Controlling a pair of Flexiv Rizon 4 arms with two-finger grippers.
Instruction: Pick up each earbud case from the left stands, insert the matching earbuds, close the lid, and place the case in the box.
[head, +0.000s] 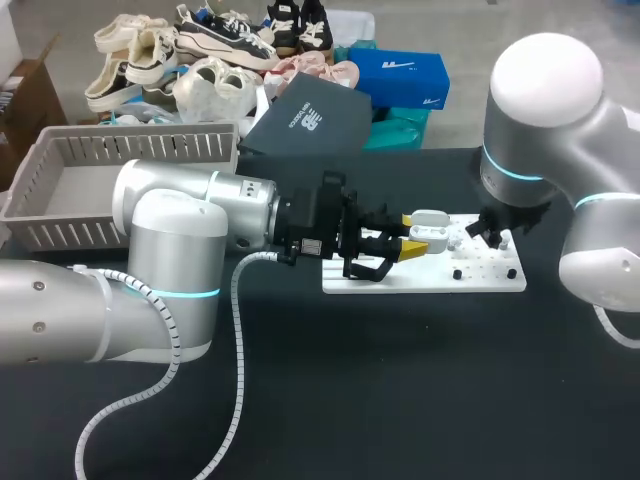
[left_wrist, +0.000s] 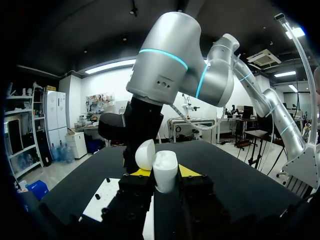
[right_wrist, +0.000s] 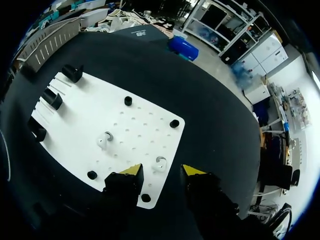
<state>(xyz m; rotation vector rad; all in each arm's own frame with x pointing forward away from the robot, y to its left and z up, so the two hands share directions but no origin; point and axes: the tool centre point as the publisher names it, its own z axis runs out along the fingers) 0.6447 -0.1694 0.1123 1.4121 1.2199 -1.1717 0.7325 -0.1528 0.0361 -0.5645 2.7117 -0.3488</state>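
Observation:
My left gripper (head: 412, 246) is shut on a white earbud case (head: 431, 232) and holds it above the middle of the white board (head: 425, 280). In the left wrist view the case (left_wrist: 166, 172) stands upright between the yellow tips, its lid (left_wrist: 145, 154) swung open. My right gripper (head: 497, 232) hangs over the board's right part. Its fingers are apart in the right wrist view, and the right gripper (right_wrist: 161, 172) straddles a small white earbud (right_wrist: 160, 161) that neither pad touches. A second earbud (right_wrist: 103, 140) lies further out on the board (right_wrist: 125, 125).
Three black stands (right_wrist: 52, 98) line the board's far edge, and small black pegs (right_wrist: 174, 123) dot it. A grey slatted basket (head: 60, 190) sits at the table's back left. A dark box (head: 310, 120) lies at the back edge.

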